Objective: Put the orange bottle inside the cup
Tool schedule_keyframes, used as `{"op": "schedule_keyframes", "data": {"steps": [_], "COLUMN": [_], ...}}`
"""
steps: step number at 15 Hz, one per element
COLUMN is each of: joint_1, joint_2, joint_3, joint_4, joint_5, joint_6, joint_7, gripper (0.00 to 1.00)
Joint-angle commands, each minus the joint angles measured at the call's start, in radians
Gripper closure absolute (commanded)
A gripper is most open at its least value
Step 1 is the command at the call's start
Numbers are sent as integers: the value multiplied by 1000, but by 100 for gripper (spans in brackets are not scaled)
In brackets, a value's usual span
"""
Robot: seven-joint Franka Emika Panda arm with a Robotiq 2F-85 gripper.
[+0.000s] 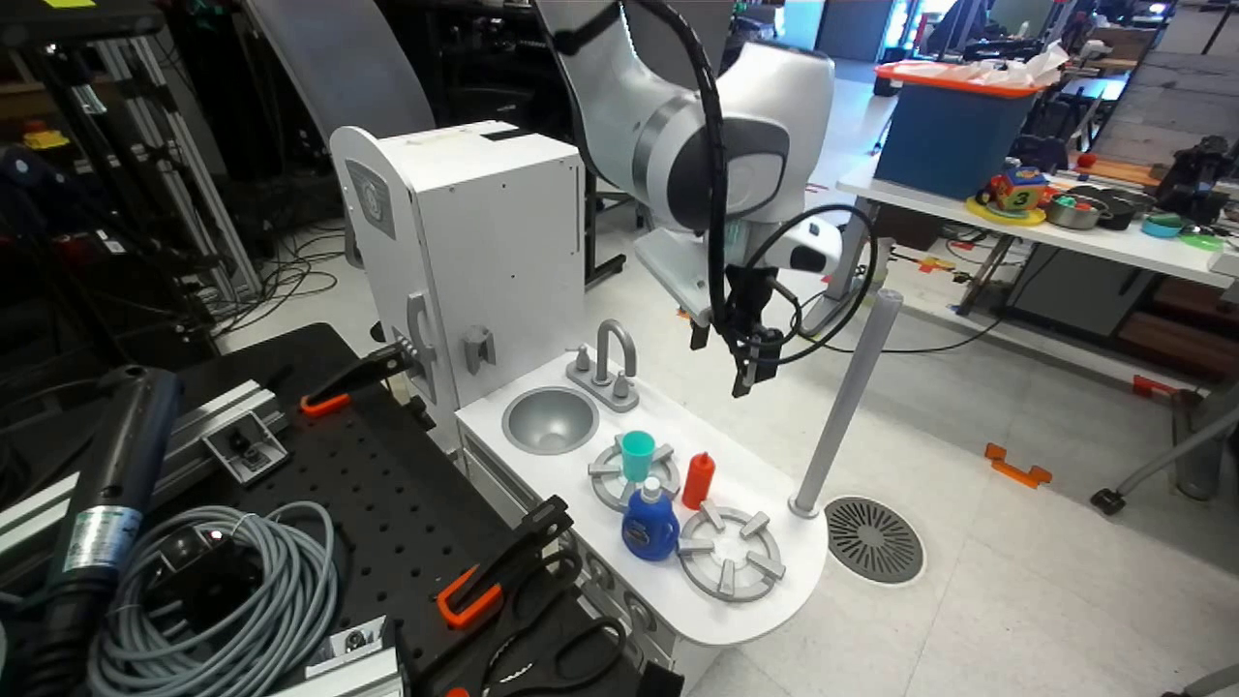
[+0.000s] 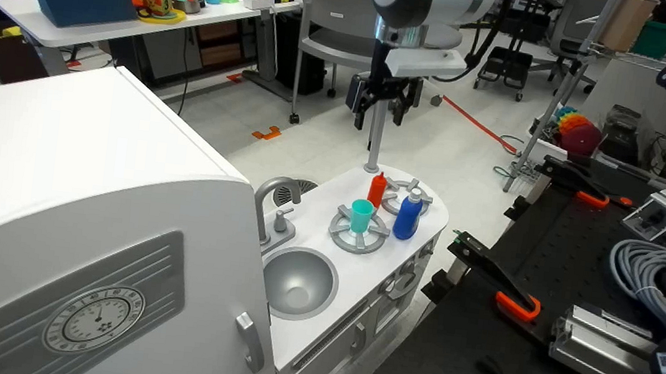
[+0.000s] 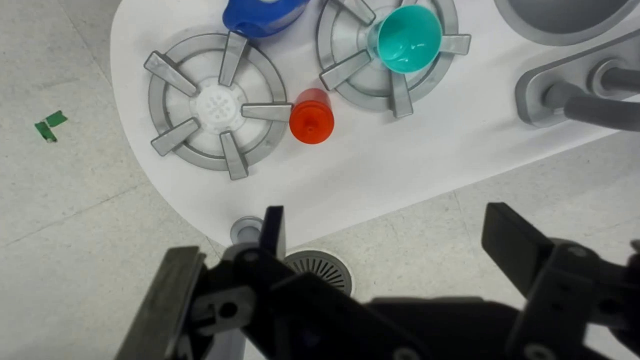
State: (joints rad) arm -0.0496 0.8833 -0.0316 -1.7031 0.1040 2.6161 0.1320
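Near the teal cup [image 2: 361, 215], the orange bottle [image 2: 376, 191] and a blue bottle [image 2: 407, 218] are standing upright. Under this cup is a stove ring [image 2: 359, 240]. Higher than the cup and apart from it, the gripper [image 2: 379, 120] has its fingers [image 3: 515, 245] spread

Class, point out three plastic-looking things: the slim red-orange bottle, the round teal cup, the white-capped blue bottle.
Red-orange bottle [image 1: 698, 483], in an exterior view: its body.
Teal cup [image 3: 410, 39], in the wrist view: its inside.
Blue bottle [image 2: 407, 219], in an exterior view: its body.
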Motion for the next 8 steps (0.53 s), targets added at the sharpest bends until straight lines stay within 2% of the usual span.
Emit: {"op": "schedule_keyframes", "data": {"steps": [1, 4, 8], "joint_1": [13, 25, 33], "joint_2": [192, 296, 380], "joint_3": [-20, -34, -42], "joint_4": [213, 310, 378], "joint_5": [13, 9, 4], "joint_6": [-27, -44, -73], "joint_7": [68, 115, 143], "gripper": [0, 0, 0]}}
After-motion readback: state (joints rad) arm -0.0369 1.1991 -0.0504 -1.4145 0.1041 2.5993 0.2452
